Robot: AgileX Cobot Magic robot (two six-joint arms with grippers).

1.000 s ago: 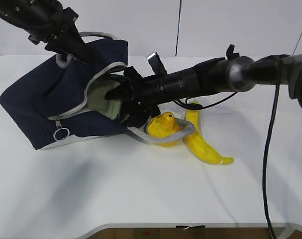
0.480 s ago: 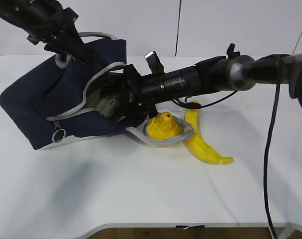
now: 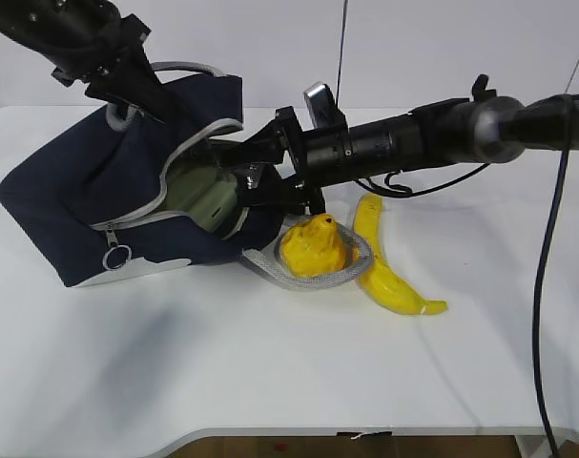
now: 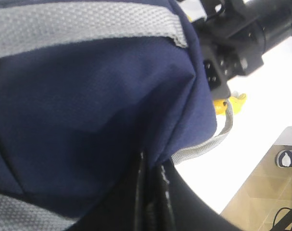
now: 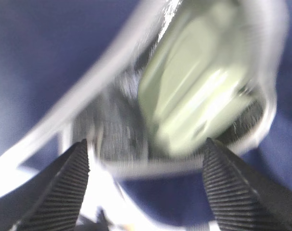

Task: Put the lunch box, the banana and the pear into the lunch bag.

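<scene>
The navy lunch bag [image 3: 70,196] lies tilted at the left with its mouth open to the right. The sage-green lunch box [image 3: 201,196] sits inside the mouth. My left gripper [image 3: 127,91] is shut on the bag's upper edge and holds it up; the left wrist view shows the fabric [image 4: 88,96] pinched between the jaws [image 4: 153,168]. My right gripper [image 3: 256,181] is open and empty just outside the mouth, facing the lunch box [image 5: 198,96] between its pads [image 5: 64,187]. The pear [image 3: 313,246] and the banana [image 3: 389,272] lie on the table right of the bag.
A grey rope handle [image 3: 346,269] loops around the pear on the white table [image 3: 270,372]. The zipper's ring pull [image 3: 116,256] hangs at the bag's front. The right arm [image 3: 432,138] stretches across above the fruit.
My right gripper has pulled back to the right out of the bag mouth, and the lunch box stays inside. The left gripper still holds the bag.
</scene>
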